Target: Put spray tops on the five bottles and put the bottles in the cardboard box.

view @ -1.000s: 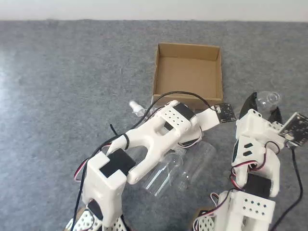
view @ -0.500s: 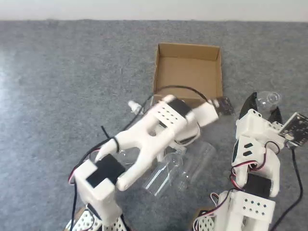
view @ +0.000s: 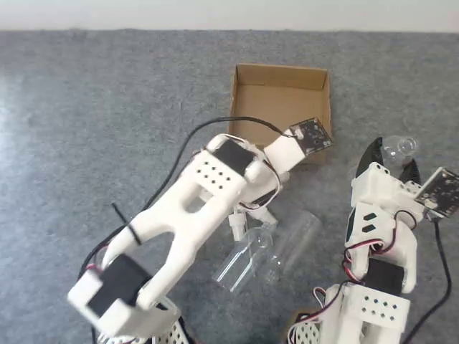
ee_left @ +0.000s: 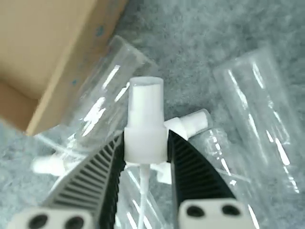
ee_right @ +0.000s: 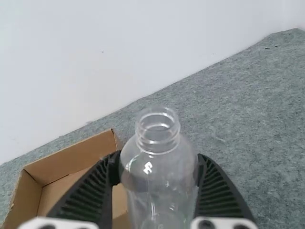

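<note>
Firmly clamped, the left gripper (ee_left: 145, 143) holds a spray top (ee_left: 144, 119) above loose bottles (ee_left: 95, 105) beside the cardboard box (view: 281, 107); the right gripper (ee_right: 156, 167) grips an open-necked bottle (ee_right: 157, 143). Centre the dip tube (ee_left: 142, 191), seemingly straight, over that neck before lowering.

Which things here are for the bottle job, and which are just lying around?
For the job:
spray top in the left end effector
open bottle in the right end effector
loose bottles
spare spray tops
cardboard box

Just lying about:
grey mat
white wall
</note>
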